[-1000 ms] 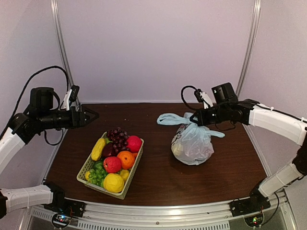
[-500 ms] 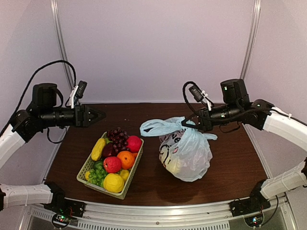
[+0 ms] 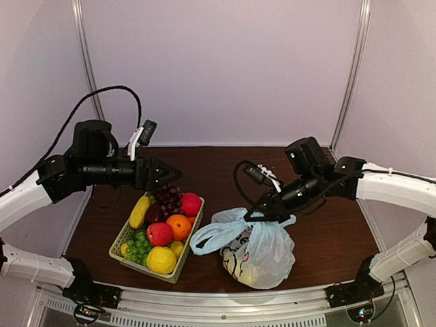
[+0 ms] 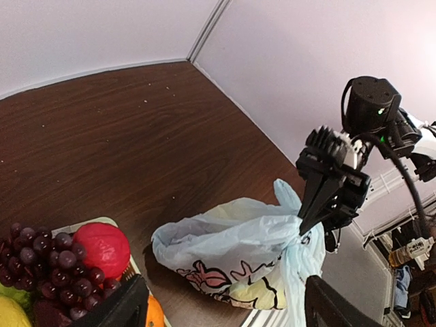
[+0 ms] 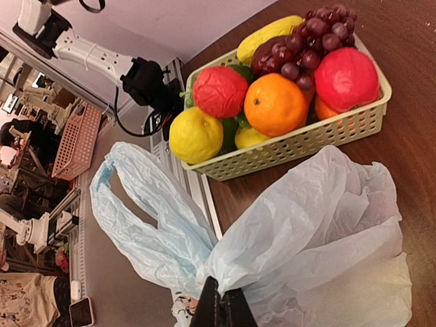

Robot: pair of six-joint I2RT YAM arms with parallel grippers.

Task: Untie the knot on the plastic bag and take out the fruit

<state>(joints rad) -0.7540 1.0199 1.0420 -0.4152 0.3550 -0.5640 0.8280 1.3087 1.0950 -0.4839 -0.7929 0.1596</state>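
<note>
Two arms had shifted in a second: the right jaws, pinched shut on the knot (image 3: pixel 255 216), had carried the bag (image 3: pixel 264 251) from the right side of the table (image 3: pixel 225 167) to lower centre, just beside the fruit basket (image 3: pixel 178 267). The left jaws, spread wide and empty, had advanced over the grapes (image 3: pixel 165 194), facing the bag.
</note>
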